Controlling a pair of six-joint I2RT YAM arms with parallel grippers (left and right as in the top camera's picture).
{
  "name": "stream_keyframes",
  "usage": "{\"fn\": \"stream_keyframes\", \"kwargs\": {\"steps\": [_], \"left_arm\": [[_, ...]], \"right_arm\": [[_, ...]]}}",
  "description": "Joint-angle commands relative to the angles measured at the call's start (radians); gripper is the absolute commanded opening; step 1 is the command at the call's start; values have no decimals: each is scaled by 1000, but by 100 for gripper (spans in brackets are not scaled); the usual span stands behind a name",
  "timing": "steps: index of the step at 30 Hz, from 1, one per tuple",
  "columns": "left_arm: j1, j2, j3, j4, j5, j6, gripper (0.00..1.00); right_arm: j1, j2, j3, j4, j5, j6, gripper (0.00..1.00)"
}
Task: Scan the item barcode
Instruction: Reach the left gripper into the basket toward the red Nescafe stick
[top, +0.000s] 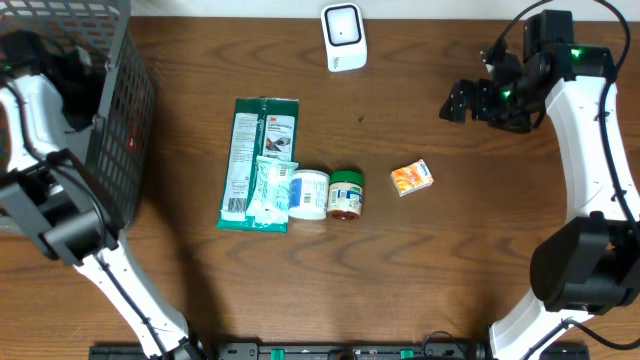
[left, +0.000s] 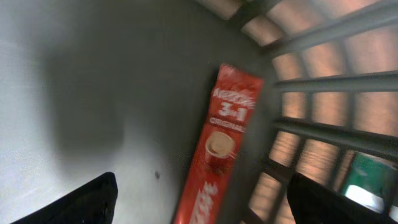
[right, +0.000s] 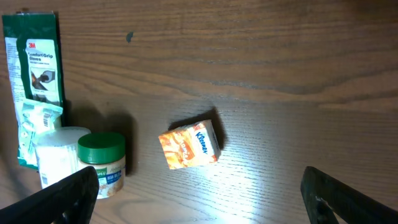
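Note:
In the left wrist view a red Nescafe 3-in-1 sachet (left: 219, 149) lies on the grey floor of the grey mesh basket (top: 120, 110), against its wall. My left gripper (left: 205, 202) hangs over it, open, its dark fingers (left: 93, 200) wide apart on either side and clear of the sachet. The white scanner (top: 343, 37) stands at the table's far edge. At the back right my right gripper (top: 462, 100) is open and holds nothing. Its wrist view looks down on an orange Kleenex pack (right: 189, 145).
On the table lie a green 3M glove package (top: 260, 150), a small teal packet (top: 270, 190), a white jar (top: 308, 194) and a green-lidded jar (top: 346, 194), both jars upright, all in a cluster. The Kleenex pack (top: 411, 178) lies apart to their right.

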Motion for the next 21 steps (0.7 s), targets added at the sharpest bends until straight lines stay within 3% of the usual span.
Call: {"fn": "stream_keyframes", "kwargs": {"steps": [1,6,8,9,11,14,21], "left_arm": [[-7,98,-12,6,9,37,88],[-16,222,-12,10,4,96,86],[-15,244,-12,8,-70,90,77],[-11,248,-12,6,-224,43,69],[-5,237,-10,-2,-429,-40,64],[10,212,-10,-14,-582,-102,64],[53,117,-10,-21,-566,-160,76]], "right_arm": [[1,-17,-6,-1,0,14,99],[1,-17,-6,3,0,25,99],[1,-17,-6,3,0,32,99],[1,-17,-6,3,0,32,99],[1,-17,-6,2,0,32,99],[1,-17,-6,2,0,32,99],[1,-17,-6,2,0,32,99]]}}
